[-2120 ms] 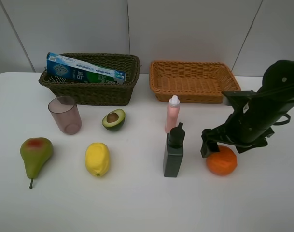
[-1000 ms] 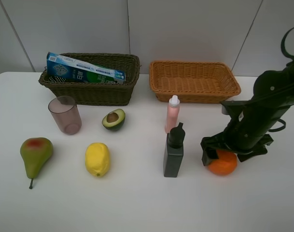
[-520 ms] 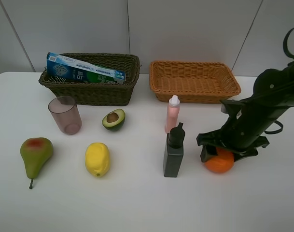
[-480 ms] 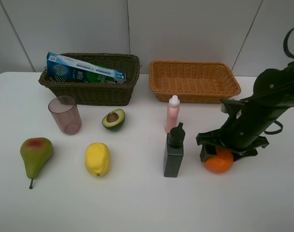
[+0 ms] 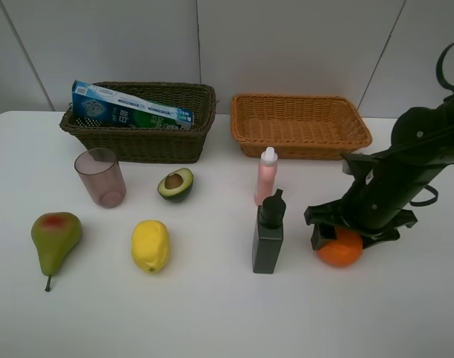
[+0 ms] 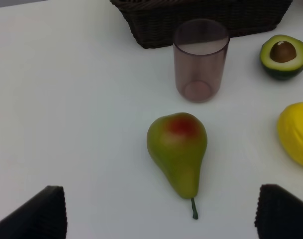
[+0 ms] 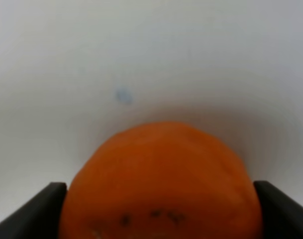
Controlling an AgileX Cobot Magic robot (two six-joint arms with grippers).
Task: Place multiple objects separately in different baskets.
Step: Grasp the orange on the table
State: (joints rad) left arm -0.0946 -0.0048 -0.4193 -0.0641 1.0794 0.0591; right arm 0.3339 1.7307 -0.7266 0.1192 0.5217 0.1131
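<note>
My right gripper (image 5: 344, 237) is down over the orange (image 5: 340, 251) at the right front of the table. In the right wrist view the orange (image 7: 161, 184) fills the gap and touches both fingers of the right gripper (image 7: 158, 211). My left gripper (image 6: 161, 214) is open above the table, just short of the pear (image 6: 178, 149). The pear (image 5: 55, 237), lemon (image 5: 150, 245), halved avocado (image 5: 175, 184) and mauve cup (image 5: 100, 177) lie at the left. The pink bottle (image 5: 266, 175) and dark bottle (image 5: 268, 235) stand mid-table. The toothpaste box (image 5: 130, 108) rests in the dark basket (image 5: 137, 143).
The light orange-tan basket (image 5: 301, 147) stands at the back right, behind the right arm, with nothing in it. The dark bottle is close to the left of the held orange. The left wrist view also shows the cup (image 6: 201, 59), avocado (image 6: 284, 56) and lemon (image 6: 295, 132).
The right gripper's jaws have closed in on the orange, which shifted slightly left. The left gripper and the other objects have not moved.
</note>
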